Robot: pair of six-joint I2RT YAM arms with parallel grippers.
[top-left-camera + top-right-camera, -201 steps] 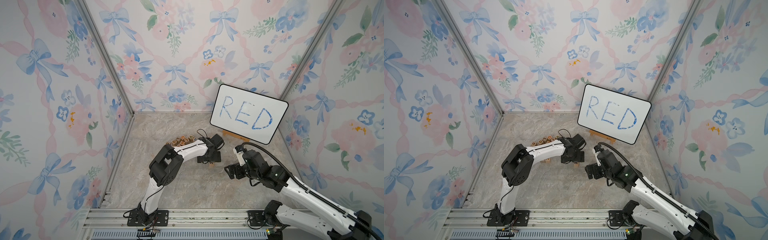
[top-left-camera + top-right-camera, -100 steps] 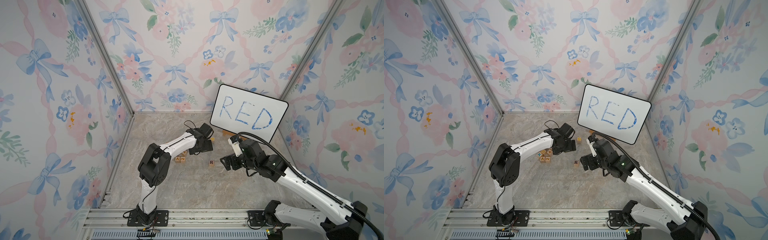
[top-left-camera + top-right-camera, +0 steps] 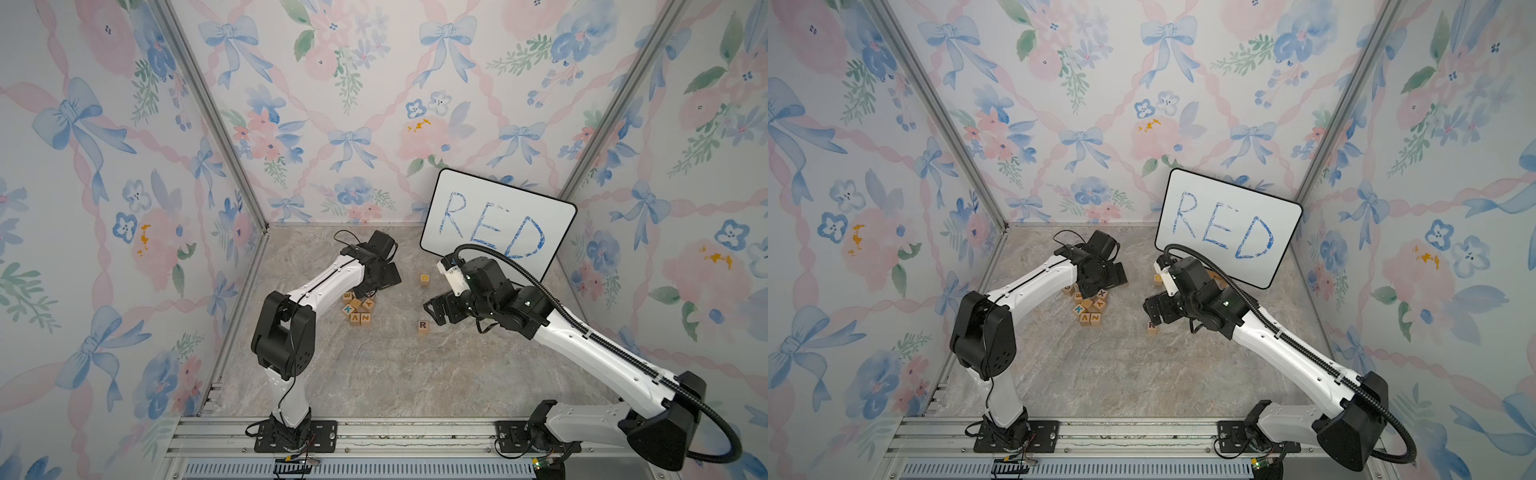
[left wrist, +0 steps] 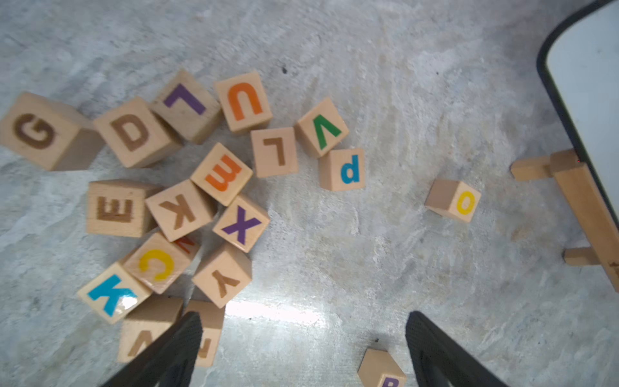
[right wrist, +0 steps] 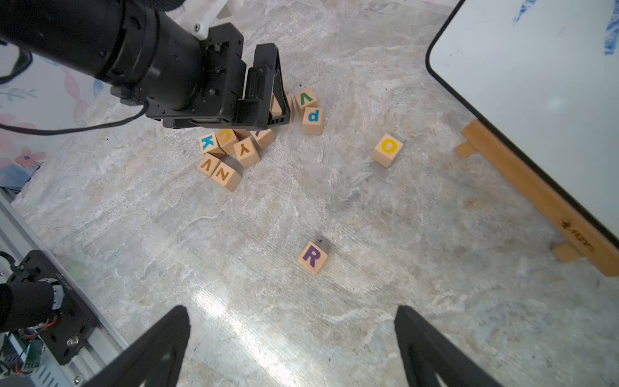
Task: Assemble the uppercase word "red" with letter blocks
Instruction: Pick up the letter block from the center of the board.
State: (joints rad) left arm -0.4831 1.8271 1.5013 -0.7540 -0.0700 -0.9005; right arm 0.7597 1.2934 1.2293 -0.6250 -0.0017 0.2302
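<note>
**Both grippers spread wide, the R cube lies apart from the heap**

The left gripper [image 3: 380,277] hangs over the heap of small light-wood letter cubes [image 3: 357,308] at the left of the grey marbled floor [image 3: 374,374]. Its fingers are spread wide and hold nothing. In the left wrist view the heap includes a cube with a brown E [image 4: 221,173] and a cube with a brown D [image 4: 132,132].

Well to the right of the heap, the cube with a purple R [image 3: 423,326] lies alone, letter up. A cube with a yellow O [image 3: 424,278] lies alone farther back. The right gripper [image 3: 436,309] hovers near the R cube, on its right, fingers wide and empty. Behind it, the white board with blue handwritten "RED" [image 3: 498,224] leans on a light wooden stand [image 5: 536,194].

A second ago the left gripper covered the R cube's spot. It has since swung back to the heap, leaving the cube in plain view, and the right gripper has reached forward towards it.
</note>
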